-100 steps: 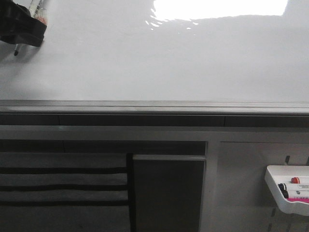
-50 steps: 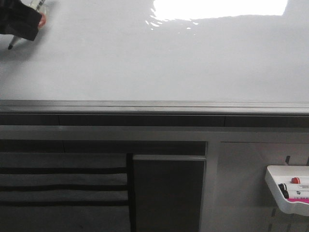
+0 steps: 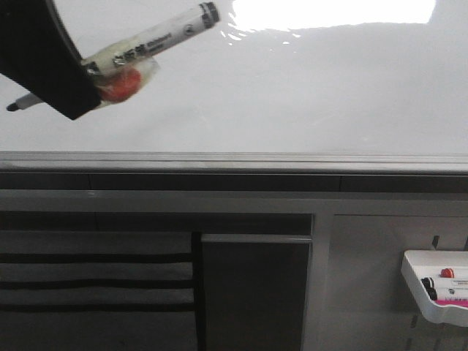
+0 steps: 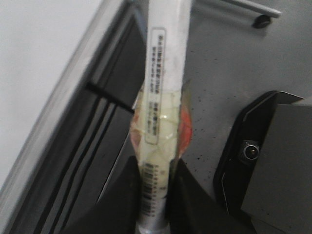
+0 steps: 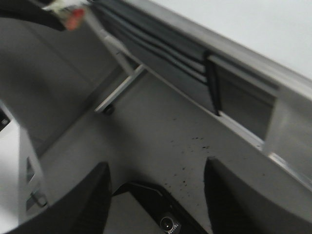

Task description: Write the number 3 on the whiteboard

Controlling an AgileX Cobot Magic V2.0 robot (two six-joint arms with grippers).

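Observation:
The whiteboard (image 3: pixel 292 95) fills the upper half of the front view, glossy with a bright glare at the top and a grey rail (image 3: pixel 234 159) along its lower edge. No number 3 or any other mark shows on it. My left gripper (image 3: pixel 86 91) is at the upper left, shut on a white marker (image 3: pixel 157 35) wrapped with tape and an orange patch. The marker's dark tip (image 3: pixel 11 107) points left; I cannot tell whether it touches the board. In the left wrist view the jaws (image 4: pixel 155 170) clamp the marker (image 4: pixel 163 73). My right gripper (image 5: pixel 156 180) is open and empty, and out of the front view.
A small white marker tray (image 3: pixel 420 292) with spare markers (image 3: pixel 447 273) hangs at the lower right, below the board. Dark panels and striped slats (image 3: pixel 95 281) lie under the rail. The grey floor (image 5: pixel 161 126) and the robot base (image 5: pixel 165 222) show below the right gripper.
My left gripper with the marker has come from the far upper-left corner down and to the right. It looks larger, and the marker now lies slanted across the board.

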